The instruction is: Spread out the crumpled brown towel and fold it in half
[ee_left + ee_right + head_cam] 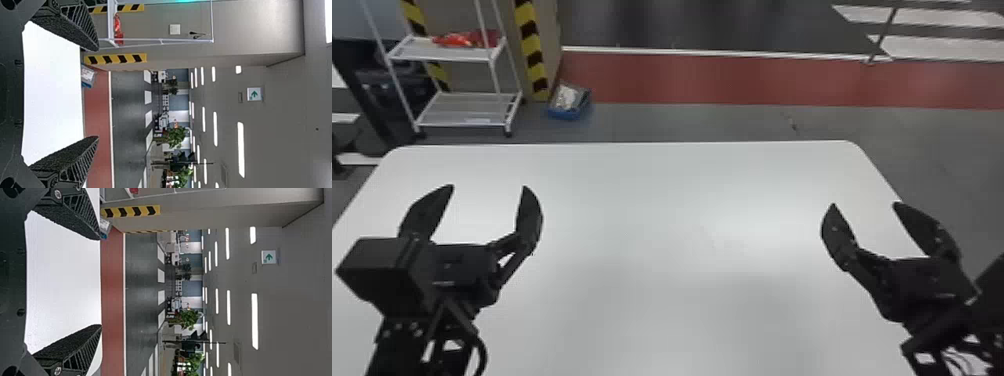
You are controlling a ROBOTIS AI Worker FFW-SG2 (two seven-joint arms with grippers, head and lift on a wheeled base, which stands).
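Two spread claws, left (488,187) and right (863,204), above the white table (672,300).

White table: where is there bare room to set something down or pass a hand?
The white table has a wide bare patch between the left gripper and the right gripper, bordered beyond by its far edge. Crowded: its left and right sides, around the grippers.

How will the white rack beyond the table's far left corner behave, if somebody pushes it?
The white rack would probably roll, since small dark wheels seem to be under its legs. It may be light for its size, judging by the thin poles. The red things on its upper shelf look loose and might shift.
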